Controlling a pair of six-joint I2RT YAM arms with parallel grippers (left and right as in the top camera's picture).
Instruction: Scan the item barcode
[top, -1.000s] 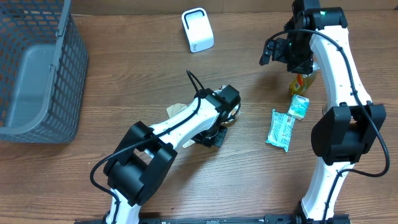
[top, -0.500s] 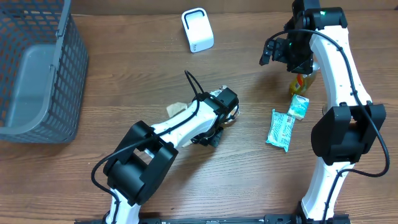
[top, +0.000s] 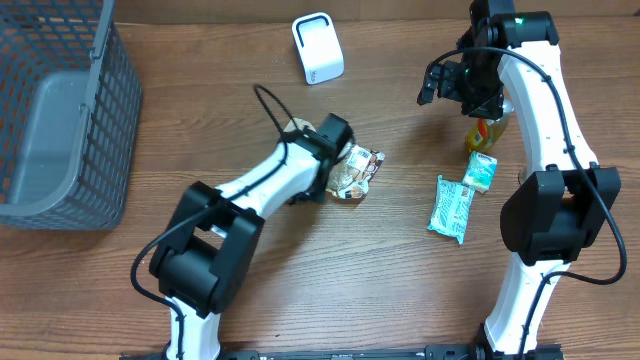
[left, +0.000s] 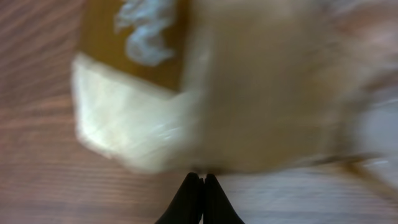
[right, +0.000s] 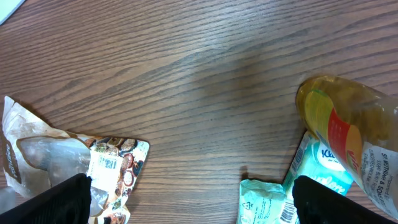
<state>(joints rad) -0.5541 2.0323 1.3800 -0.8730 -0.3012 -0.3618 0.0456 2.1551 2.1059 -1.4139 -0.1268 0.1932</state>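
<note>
the left gripper (left: 202, 186) has its two dark fingers pressed together, tip against tip. the snack packet (top: 360, 172) sits right at those tips. in the left wrist view the packet fills nearly the whole frame above the fingers, badly blurred, and its lower edge meets the point where the fingers close, so they only push against that edge. from overhead the packet is at the end of the left arm, touching the gripper head on the side towards the right arm, with its printed face up (brown and cream, with a small white label that shows in the right wrist view).

the white scanner (top: 318, 48) stands near the far edge of the table (top: 200, 130), well apart from the packet and a little to the robot's left of it.

the right gripper (right: 199, 202) has its fingers spread wide and holds nothing. it hangs above bare wood, well apart from the packet. near it are a yellow bottle (top: 486, 132), a small green carton (top: 481, 171) just beside the bottle, and a teal tissue pack (top: 451, 208) nearer the robot. a grey mesh basket (top: 110, 120) sits at the table's far left.
</note>
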